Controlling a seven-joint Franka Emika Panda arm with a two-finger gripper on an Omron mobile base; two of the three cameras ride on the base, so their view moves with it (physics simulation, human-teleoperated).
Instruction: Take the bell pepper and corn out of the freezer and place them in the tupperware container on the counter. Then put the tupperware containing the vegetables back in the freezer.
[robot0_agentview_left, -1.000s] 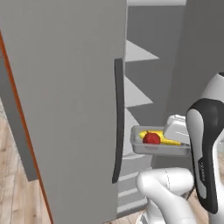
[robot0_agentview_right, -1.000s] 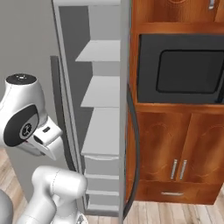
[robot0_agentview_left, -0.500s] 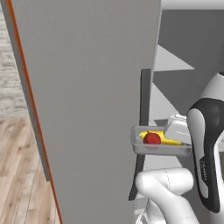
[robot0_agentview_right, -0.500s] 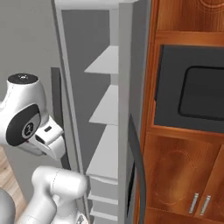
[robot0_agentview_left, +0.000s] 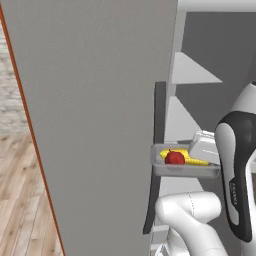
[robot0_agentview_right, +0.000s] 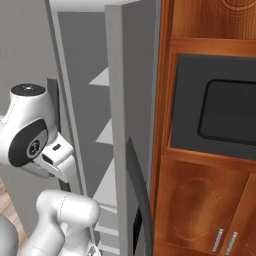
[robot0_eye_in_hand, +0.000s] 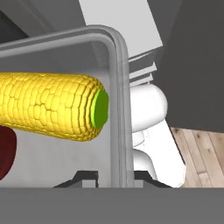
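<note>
My gripper (robot0_eye_in_hand: 116, 176) is shut on the rim of the tupperware container (robot0_eye_in_hand: 120, 83), one fingertip inside the wall and one outside. The yellow corn (robot0_eye_in_hand: 48, 105) lies across the tray and the dark red bell pepper (robot0_eye_in_hand: 5, 153) sits at its left edge. In the left base view the tupperware container (robot0_agentview_left: 185, 171) hangs level in front of the freezer's pale shelves (robot0_agentview_left: 192, 70), with the bell pepper (robot0_agentview_left: 174, 158) and corn (robot0_agentview_left: 199, 161) inside it. A closed grey door (robot0_agentview_left: 100, 125) stands to the left, its dark handle (robot0_agentview_left: 156, 165) just behind the tray. The counter is out of view.
In the right base view a second grey door (robot0_agentview_right: 132, 100) with a dark curved handle (robot0_agentview_right: 141, 195) stands between the freezer shelves (robot0_agentview_right: 102, 80) and a brown wooden cabinet holding a black microwave (robot0_agentview_right: 220, 110). Wooden floor (robot0_agentview_left: 20, 200) lies at the lower left.
Both base views have shifted, so the base has moved: the freezer door and right cabinet now look larger and nearer. The tray with the vegetables stays gripped.
</note>
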